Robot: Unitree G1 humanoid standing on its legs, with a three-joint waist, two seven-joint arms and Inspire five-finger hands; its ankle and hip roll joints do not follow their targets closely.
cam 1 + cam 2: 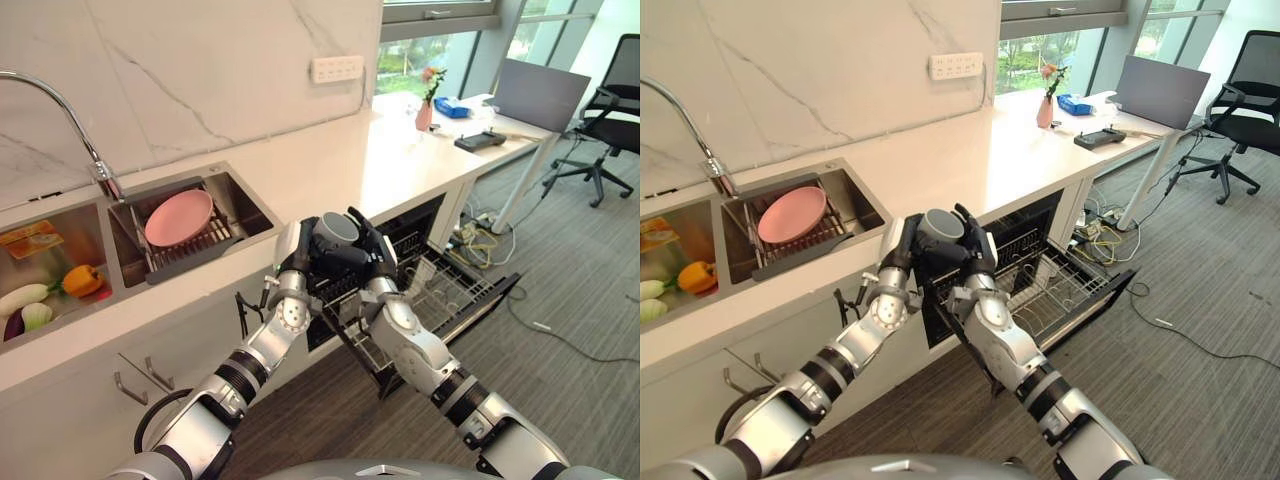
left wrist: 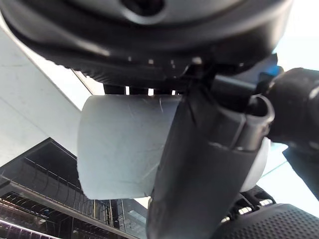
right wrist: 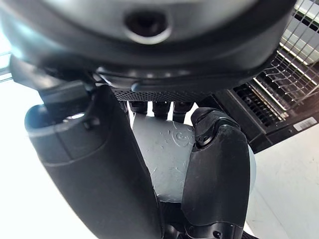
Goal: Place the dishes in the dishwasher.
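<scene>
Left hand clasps smooth grey round cup (image 1: pixel 338 228) above wire rack (image 1: pixel 440 295), right hand open around it.

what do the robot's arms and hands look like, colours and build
Both arms are silver-grey metal in rounded segments, with black ribbed bands at the forearms and round joint caps at the wrists. The left hand and right hand are dark, nearly black, with thick blocky fingers and matte casings.

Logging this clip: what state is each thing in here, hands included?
Cup: held up in the left hand, above the rack.
Left hand: shut on cup.
Right hand: open around cup.
Dishwasher: open.
Rack: pulled out, no dishes seen in it.
Plate: lying on the sink rack.
Tap: no water seen running.
</scene>
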